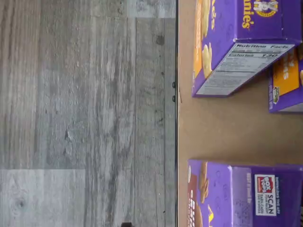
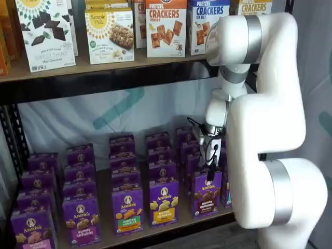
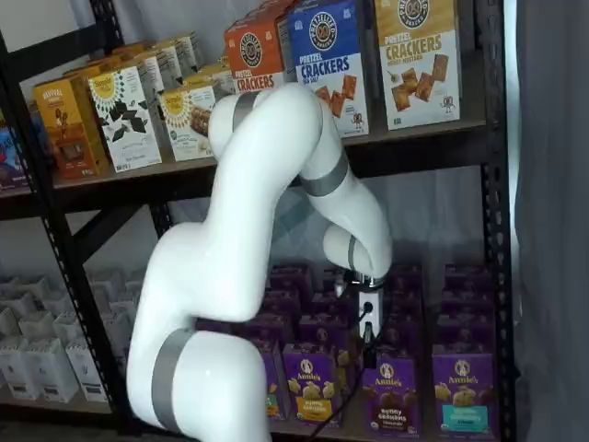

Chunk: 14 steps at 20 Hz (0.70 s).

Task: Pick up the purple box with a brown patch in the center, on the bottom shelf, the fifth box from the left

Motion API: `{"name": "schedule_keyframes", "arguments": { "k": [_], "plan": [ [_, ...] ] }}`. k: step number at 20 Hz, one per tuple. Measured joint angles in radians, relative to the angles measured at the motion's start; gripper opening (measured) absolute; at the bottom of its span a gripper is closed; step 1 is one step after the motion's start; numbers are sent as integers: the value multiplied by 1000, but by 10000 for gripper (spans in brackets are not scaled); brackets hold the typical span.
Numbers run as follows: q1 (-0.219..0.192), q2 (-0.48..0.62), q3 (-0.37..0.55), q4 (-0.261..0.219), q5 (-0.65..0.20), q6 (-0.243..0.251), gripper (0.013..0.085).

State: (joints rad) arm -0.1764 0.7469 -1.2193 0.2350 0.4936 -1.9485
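In front of the purple box (image 3: 390, 396) the fingers (image 3: 369, 350) hang, spread unclear; only the wrist view shows floor (image 1: 85, 113)

the bottom shelf (image 2: 181, 220), a tan board, carries rows of upright purple cartons (image 2: 127, 210).

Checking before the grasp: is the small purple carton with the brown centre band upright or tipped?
Upright. The purple carton stands face-forward on the tan wooden bottom shelf in both shelf views, behind the gripper.
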Motion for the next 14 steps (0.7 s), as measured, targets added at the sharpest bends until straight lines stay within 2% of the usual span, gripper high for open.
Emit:
{"name": "schedule_keyframes", "arguments": {
  "k": [2, 8, 14],
  "plan": [
    [7, -4, 12, -4, -27, 9, 850],
    [22, -7, 31, 26, -78, -6, 850],
    [22, 22, 20, 3, -125, 12, 850]
  ]
}}
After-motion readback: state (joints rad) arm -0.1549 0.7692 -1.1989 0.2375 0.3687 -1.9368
